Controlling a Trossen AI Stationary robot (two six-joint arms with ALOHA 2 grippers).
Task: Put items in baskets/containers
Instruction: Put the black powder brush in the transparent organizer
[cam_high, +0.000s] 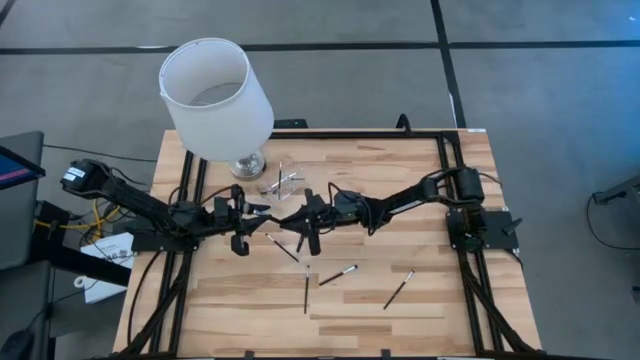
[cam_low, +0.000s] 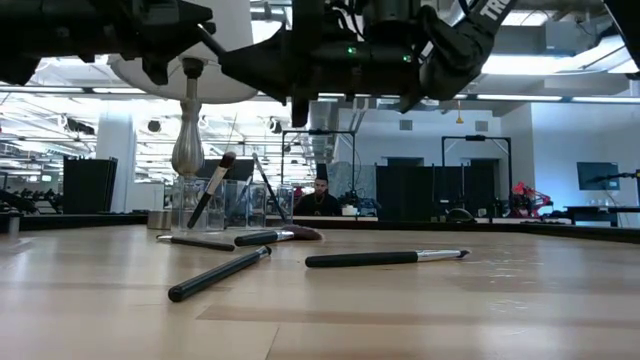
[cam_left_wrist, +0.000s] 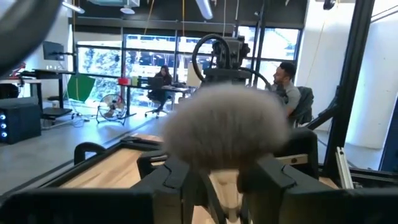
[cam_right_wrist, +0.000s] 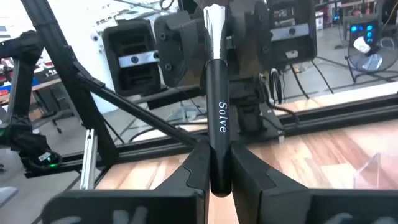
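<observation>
Right gripper (cam_high: 302, 214) meets the left gripper (cam_high: 243, 212) mid-table; four loose brushes (cam_high: 338, 275) lie nearer. Low down, the clear cup (cam_low: 190, 204) holds some. Left fingers (cam_left_wrist: 168, 177) are closing on a fluffy brush (cam_left_wrist: 225, 127); right fingers (cam_right_wrist: 198, 163) clamp its black handle (cam_right_wrist: 217, 124).

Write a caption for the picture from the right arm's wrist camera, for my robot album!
Right tool pinching a black makeup brush marked "Solve", handing it toward the left tool.

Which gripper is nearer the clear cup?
Left. The left gripper sits just below-left of the clear cup; the right gripper, holding a brush, is slightly farther, below-right.
</observation>
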